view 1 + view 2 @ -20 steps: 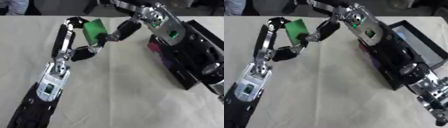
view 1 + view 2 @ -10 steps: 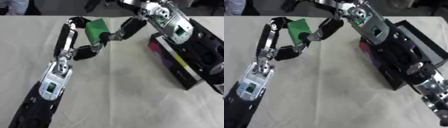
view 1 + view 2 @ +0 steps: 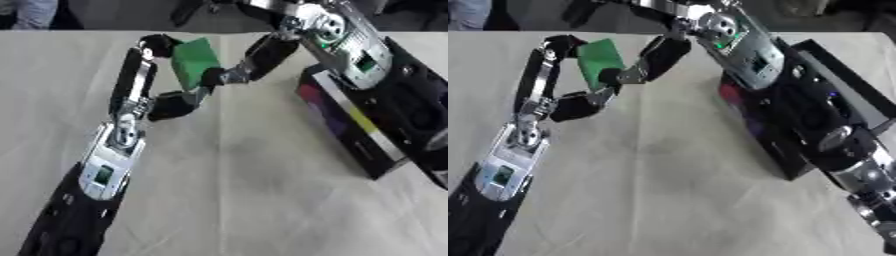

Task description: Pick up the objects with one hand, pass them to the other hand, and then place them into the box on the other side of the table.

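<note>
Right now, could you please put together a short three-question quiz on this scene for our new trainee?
1. True or false: the green block is lying flat on the table.
2. Which hands touch the block? A) only the left hand B) only the right hand C) both
3. Fill in: the black box sits on the robot's ____ side of the table.

Key:
1. False; it is held up in the left hand.
2. A; the left hand's fingers wrap round it and the right hand's fingers do not touch it yet.
3. right
</note>
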`<state>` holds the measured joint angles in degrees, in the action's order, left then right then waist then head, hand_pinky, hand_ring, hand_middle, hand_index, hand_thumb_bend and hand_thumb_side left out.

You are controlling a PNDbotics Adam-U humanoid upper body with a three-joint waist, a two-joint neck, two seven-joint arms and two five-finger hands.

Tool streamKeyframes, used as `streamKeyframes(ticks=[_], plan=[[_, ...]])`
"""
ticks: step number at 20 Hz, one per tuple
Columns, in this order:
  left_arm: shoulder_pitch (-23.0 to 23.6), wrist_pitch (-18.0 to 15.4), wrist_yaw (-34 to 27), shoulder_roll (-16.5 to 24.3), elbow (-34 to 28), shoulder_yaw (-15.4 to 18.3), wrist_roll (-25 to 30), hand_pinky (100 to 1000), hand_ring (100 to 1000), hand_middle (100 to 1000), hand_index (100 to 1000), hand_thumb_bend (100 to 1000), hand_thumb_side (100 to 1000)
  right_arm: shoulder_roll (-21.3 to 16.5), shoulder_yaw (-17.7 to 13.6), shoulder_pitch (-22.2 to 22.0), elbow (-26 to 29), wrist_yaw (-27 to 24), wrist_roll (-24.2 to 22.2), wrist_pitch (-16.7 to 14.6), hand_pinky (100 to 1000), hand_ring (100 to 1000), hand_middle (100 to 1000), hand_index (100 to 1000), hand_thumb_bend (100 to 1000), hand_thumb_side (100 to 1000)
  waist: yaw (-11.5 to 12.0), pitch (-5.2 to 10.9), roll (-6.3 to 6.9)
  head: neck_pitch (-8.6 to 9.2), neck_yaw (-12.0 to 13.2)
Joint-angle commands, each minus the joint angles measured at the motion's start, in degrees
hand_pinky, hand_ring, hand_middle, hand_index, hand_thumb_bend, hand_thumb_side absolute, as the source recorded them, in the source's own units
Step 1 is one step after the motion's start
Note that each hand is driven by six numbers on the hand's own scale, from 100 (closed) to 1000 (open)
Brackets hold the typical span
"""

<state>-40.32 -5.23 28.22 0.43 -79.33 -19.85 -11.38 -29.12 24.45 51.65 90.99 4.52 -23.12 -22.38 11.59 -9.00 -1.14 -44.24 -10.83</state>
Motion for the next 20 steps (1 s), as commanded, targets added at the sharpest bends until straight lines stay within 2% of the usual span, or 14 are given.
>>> streamKeyframes(ticks=[1, 12, 20], plan=[[-1.2, -0.5, -0.2, 0.0, -1.2, 0.0, -0.2, 729, 605, 472, 421, 156, 181, -1.4, -0.7, 0.7, 0.0, 1.3, 0.4, -1.0, 890, 780, 704, 806, 410, 100, 0.0, -0.03, 0.40, 0.12, -0.1], [-1.1, -2.3, -1.5, -0.2, -1.5, -0.4, -0.5, 727, 599, 469, 423, 151, 183, -1.0, -0.2, 0.2, -2.2, 5.1, 1.7, -3.1, 885, 780, 701, 802, 412, 100, 0.2, -0.26, 0.28, 0.12, -0.4], [-1.0, -4.0, -2.5, -0.3, -1.5, -0.6, -0.3, 727, 597, 468, 424, 151, 184, -0.6, -0.1, 0.1, -3.8, 6.5, 2.5, -3.7, 883, 776, 695, 798, 377, 100, 0.4, -0.59, 0.20, 0.12, -0.7]])
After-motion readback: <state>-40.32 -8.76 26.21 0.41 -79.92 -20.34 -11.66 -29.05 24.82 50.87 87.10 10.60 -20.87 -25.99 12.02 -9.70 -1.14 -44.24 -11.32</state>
